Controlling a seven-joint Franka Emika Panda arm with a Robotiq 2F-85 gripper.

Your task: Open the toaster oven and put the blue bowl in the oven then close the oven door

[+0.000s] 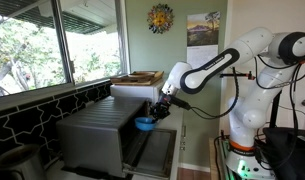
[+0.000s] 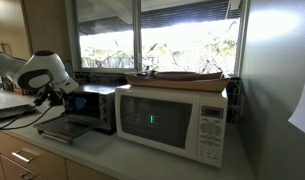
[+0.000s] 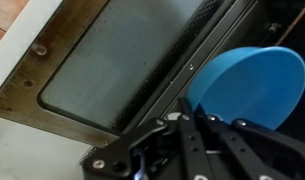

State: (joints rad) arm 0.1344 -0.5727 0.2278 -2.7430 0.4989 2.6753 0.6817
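1. The oven door (image 1: 155,152) lies folded down, so I judge step 2 is in hand: carrying the blue bowl (image 3: 247,85) into the toaster oven (image 1: 92,135).
2. Next, the bowl needs easing past the door into the cavity, then lowering and release.
3. The end effector (image 3: 197,115) looks clamped on the bowl's rim. In the wrist view the bowl sits at its 3 o'clock, over the lowered door.

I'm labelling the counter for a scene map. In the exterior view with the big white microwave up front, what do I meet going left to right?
White robot arm → boxy brushed-grey toaster oven → large white microwave. The wooden tray on the microwave overlaps it, so it is left out.
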